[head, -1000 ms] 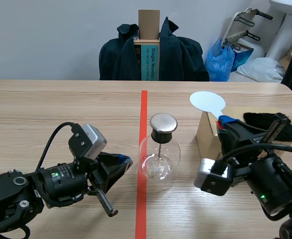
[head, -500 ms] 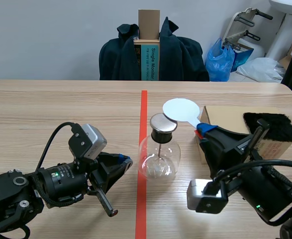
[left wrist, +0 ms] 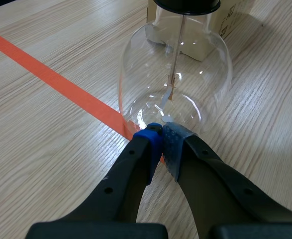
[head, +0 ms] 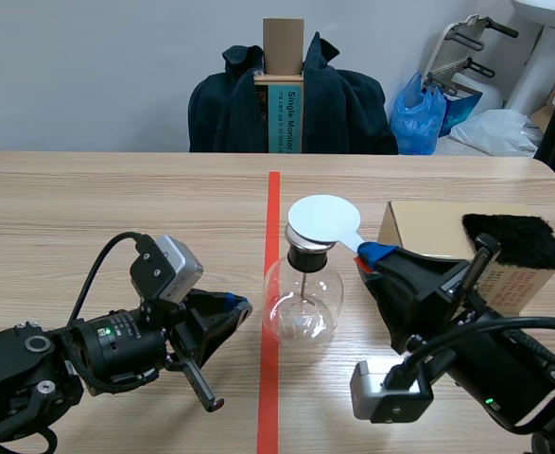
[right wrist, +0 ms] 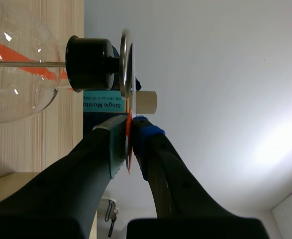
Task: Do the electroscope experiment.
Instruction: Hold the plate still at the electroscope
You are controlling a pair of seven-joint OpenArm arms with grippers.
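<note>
1. The flask [head: 303, 301] stands upright on the table [head: 88, 208], touching the right edge of the red tape line [head: 272, 218].
2. A black stopper [right wrist: 88, 63] plugs its neck, and a metal rod [left wrist: 178, 45] runs down inside to thin foil leaves [left wrist: 166, 94].
3. The left gripper [head: 239, 305] is held above the table with its fingers closed on nothing; its pads [left wrist: 171, 144] meet just at the flask's base.
4. The right gripper [head: 367, 253] is clamped on the handle of a white disc [head: 323, 222], with an orange-red strip showing between its pads [right wrist: 141, 132].
5. The disc sits over the flask's metal cap [right wrist: 125, 62], close against it; I cannot tell whether they touch.
6. A cardboard box [head: 428, 232] stands right of the flask, behind the right arm, with a black furry pad [head: 513, 241] on its right end.
</note>
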